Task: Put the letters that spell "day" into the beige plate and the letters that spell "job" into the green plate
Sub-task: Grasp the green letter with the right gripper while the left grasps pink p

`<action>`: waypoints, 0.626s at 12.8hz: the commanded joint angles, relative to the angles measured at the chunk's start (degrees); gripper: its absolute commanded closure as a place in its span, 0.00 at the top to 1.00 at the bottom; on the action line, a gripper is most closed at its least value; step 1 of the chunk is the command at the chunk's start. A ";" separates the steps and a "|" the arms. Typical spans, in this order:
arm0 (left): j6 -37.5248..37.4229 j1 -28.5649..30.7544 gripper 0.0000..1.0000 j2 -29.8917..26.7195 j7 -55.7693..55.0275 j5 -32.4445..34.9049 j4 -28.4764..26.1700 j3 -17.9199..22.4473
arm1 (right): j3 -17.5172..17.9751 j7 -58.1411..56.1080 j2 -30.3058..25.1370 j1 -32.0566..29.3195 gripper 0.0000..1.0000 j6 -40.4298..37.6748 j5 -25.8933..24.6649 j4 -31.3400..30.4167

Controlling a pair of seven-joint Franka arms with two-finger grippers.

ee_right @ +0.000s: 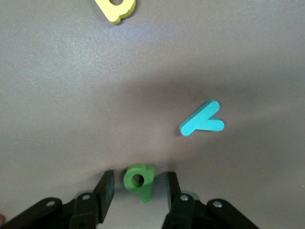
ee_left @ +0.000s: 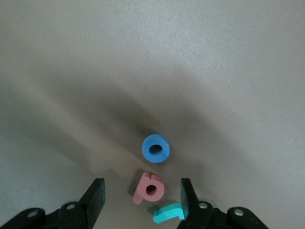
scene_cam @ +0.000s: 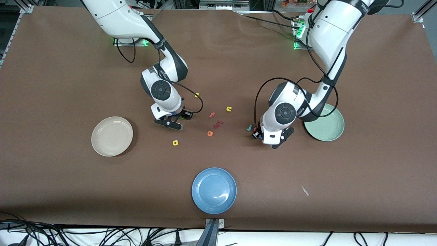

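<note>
Both arms are down at the table, the right gripper (ee_right: 137,191) with jaws apart straddling the green "d" (ee_right: 138,180) near the beige plate (scene_cam: 112,136), the left gripper (ee_left: 143,198) likewise bracketing the pink "b" (ee_left: 149,187) beside the green plate (scene_cam: 328,127), letters only the wrist views reveal.

"d" (ee_right: 139,180) between right claw (ee_right: 138,191) fingers

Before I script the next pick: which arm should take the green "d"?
Right. The right gripper already straddles the green "d", near the beige plate; the left gripper brackets the pink "b".
</note>
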 commanded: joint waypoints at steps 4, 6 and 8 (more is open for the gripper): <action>0.86 -1.55 0.56 0.64 -0.69 -0.67 -0.49 0.41 | -0.38 1.33 0.94 0.54 0.24 0.34 -1.10 1.12; 0.77 -1.91 0.48 0.99 -0.95 -0.67 -0.58 0.41 | -0.38 1.33 0.95 0.54 0.19 0.34 -1.10 1.12; 0.77 -2.26 0.37 1.25 -1.04 -0.67 -0.58 0.50 | -0.38 1.24 0.94 0.45 0.13 -0.10 -1.01 1.99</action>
